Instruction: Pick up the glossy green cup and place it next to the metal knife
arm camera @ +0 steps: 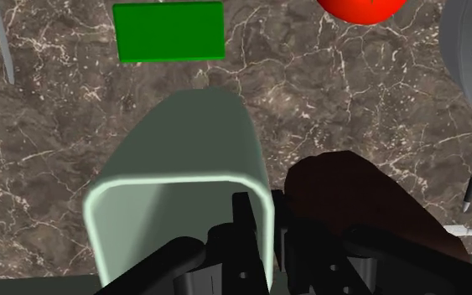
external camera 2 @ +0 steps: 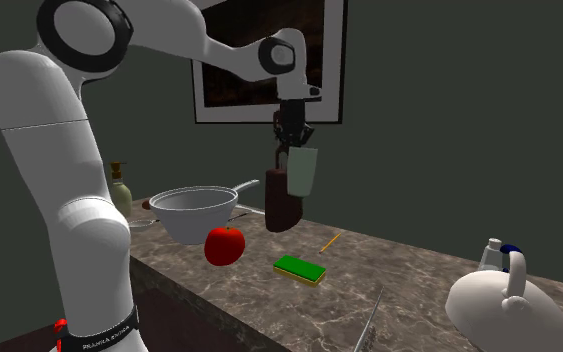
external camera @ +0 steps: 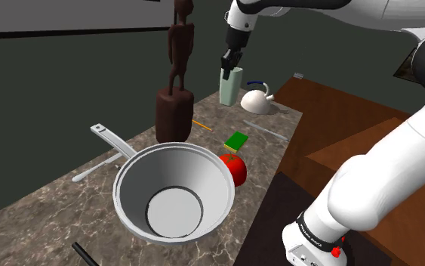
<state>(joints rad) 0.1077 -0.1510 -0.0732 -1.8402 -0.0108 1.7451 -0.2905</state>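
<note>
A pale green glossy cup (external camera: 231,85) (external camera 2: 303,171) (arm camera: 179,147) hangs upright in the air above the marble counter (external camera: 44,208). My gripper (external camera: 228,60) (external camera 2: 290,140) (arm camera: 261,219) is shut on the cup's rim wall, one finger inside and one outside. The thin metal knife (external camera: 269,133) (external camera 2: 373,316) (arm camera: 2,42) lies flat on the counter close to the stand-side edge, just beyond the green sponge (external camera: 236,140) (external camera 2: 300,268) (arm camera: 169,31). Seen from the wrist, the cup hovers over bare counter a little short of the sponge.
A tall dark wooden figure (external camera: 176,83) (external camera 2: 282,200) stands close behind the cup. A red apple (external camera: 235,168) (external camera 2: 225,245), a large grey pan (external camera: 135,174) (external camera 2: 194,212), a white kettle (external camera: 254,98) (external camera 2: 504,305), an orange pencil (external camera: 201,124) and a soap bottle (external camera 2: 119,190) share the counter.
</note>
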